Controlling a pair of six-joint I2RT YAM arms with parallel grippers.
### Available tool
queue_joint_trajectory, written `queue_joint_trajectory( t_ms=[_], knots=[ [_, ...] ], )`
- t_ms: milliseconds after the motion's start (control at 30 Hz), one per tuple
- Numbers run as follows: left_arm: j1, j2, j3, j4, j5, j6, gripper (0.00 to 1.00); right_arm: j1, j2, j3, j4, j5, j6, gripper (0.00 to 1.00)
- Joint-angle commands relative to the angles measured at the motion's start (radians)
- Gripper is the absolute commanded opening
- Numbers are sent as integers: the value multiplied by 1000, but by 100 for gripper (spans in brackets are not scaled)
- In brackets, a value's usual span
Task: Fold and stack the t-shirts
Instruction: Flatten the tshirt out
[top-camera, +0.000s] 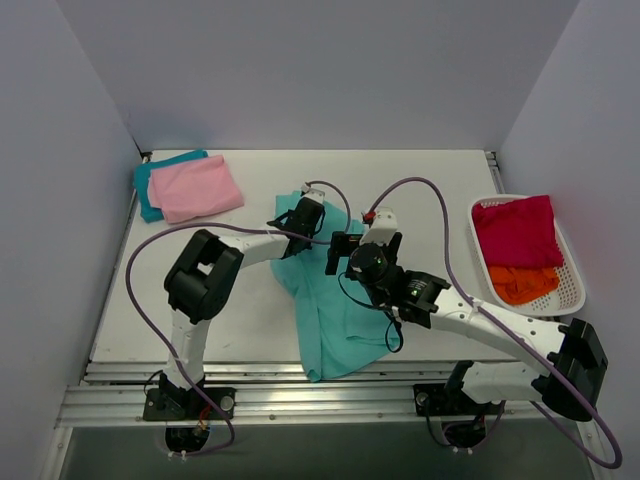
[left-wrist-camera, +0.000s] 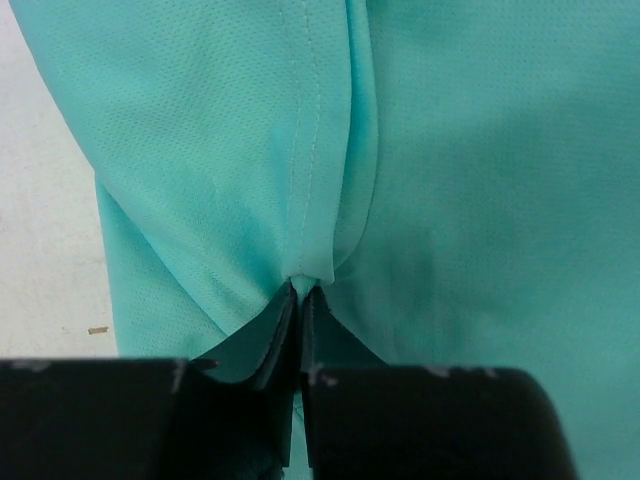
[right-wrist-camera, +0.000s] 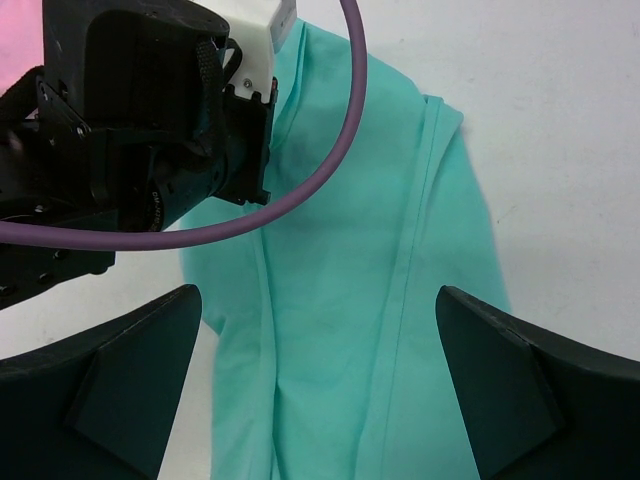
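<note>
Left jaws were clenched on a pinched-up ridge of the mint tee (left-wrist-camera: 480, 150), with a stitched seam running up from the pinch. Right jaws were released and spread wide, hovering over the same tee just beside the left arm (right-wrist-camera: 150, 130), with nothing between them. Mint tee lay rumpled mid-bench (top-camera: 230, 320), its long axis running from the jaws toward the near edge. Pink tee (top-camera: 200, 187) lay folded on top of the teal tee (top-camera: 148, 190) at the far left corner. Basket (top-camera: 575, 290) at the right edge held the crimson tee (top-camera: 517, 230) and, nearer, the orange tee (top-camera: 522, 283).
</note>
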Motion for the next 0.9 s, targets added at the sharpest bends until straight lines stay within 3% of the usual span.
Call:
queue_joint_trajectory(
  t_ms=[0,400,600,867],
  knots=[
    [-8,-3,31,-6,-36,-16,9,-7,11,-1,14,11,1,100],
    [44,-170,-15,-3,-100,-95,5,36,70,15,35,-72,79,99],
    [110,-267,-101,60,-33,-132,4,224,89,39,-119,51,250,99],
    [150,-242,-131,99,32,-152,2,468,138,-66,-212,109,553,97]
  ],
)
